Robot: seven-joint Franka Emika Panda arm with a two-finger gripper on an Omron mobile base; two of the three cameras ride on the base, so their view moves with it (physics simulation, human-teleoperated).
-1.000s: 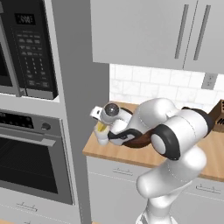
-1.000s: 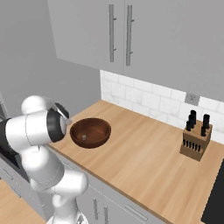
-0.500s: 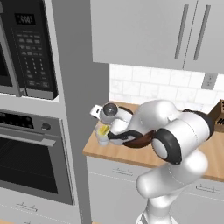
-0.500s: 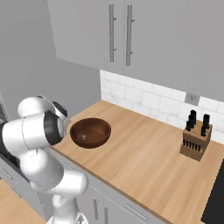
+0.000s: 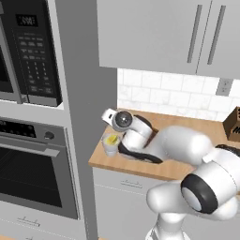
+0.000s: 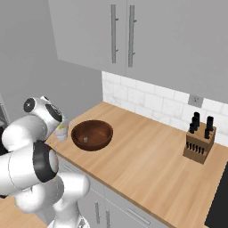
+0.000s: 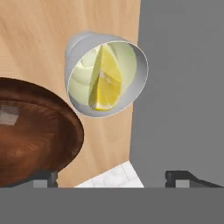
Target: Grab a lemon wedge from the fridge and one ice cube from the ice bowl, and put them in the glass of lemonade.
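You're looking down the hand view at the glass (image 7: 107, 78), which stands on the wooden counter (image 7: 39, 39) close to the counter's end by the grey panel (image 7: 183, 87). The lemon wedge (image 7: 105, 85) lies inside the glass, in the pale liquid, its yellow flesh facing the camera. Just beside the glass sits the brown ice bowl (image 7: 35, 135), its rim near the glass but not clearly touching it; a pale ice cube (image 7: 8, 114) shows inside it. Your gripper (image 7: 111, 177) hangs above the glass with its two dark fingertips (image 7: 43, 177) spread far apart and nothing between them. In the left base view, the arm reaches across the counter (image 5: 187, 122) to the glass (image 5: 111, 143), with a yellow spot at its top, next to the oven column (image 5: 42, 117). In the right base view, the bowl (image 6: 92, 134) stands near the counter's left end, and a knife block (image 6: 199, 144) stands well apart to the right, near the tiled wall (image 6: 147, 100).
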